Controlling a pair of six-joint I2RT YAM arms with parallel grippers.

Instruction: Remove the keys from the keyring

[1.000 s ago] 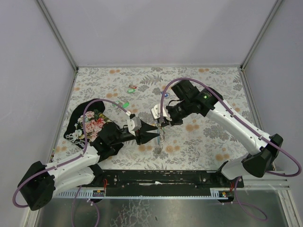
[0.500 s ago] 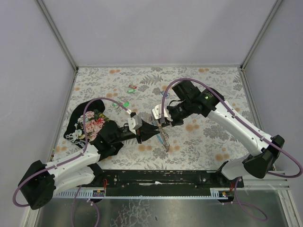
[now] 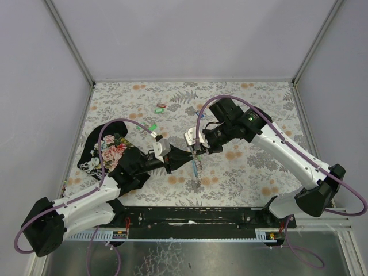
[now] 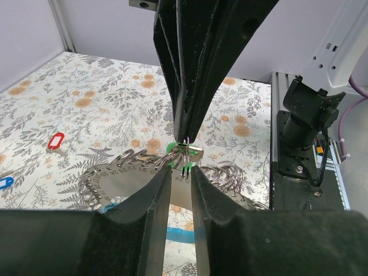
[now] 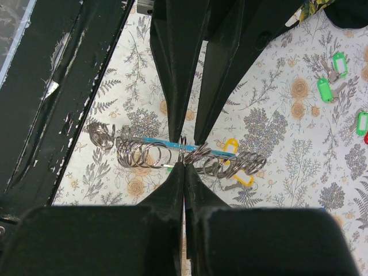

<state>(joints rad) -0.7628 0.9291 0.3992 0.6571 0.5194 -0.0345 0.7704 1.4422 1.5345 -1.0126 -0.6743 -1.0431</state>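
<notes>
The keyring [image 3: 199,168], a grey strap with a blue section and many metal rings, hangs between both grippers above the table. In the left wrist view its grey face [image 4: 115,181] carries numbers and rings. My left gripper [image 4: 181,172] is partly open at the strap. My right gripper [image 5: 184,165] is pinched shut on one ring at the strap's edge [image 5: 155,141]. The green key tag [image 4: 171,148] sits at that ring, mostly hidden by the right fingers [image 4: 187,123]. In the top view the left gripper [image 3: 185,156] and right gripper [image 3: 197,150] nearly touch.
A black floral cloth [image 3: 109,152] lies at the left under the left arm. Loose green tags [image 3: 153,127] and a green and red pair [image 3: 161,107] lie on the floral table behind. A yellow tag [image 5: 244,179] hangs on the strap.
The hanging strap swung out to the right and came back nearer vertical. The left gripper shifted slightly left. The right grip stayed shut.
</notes>
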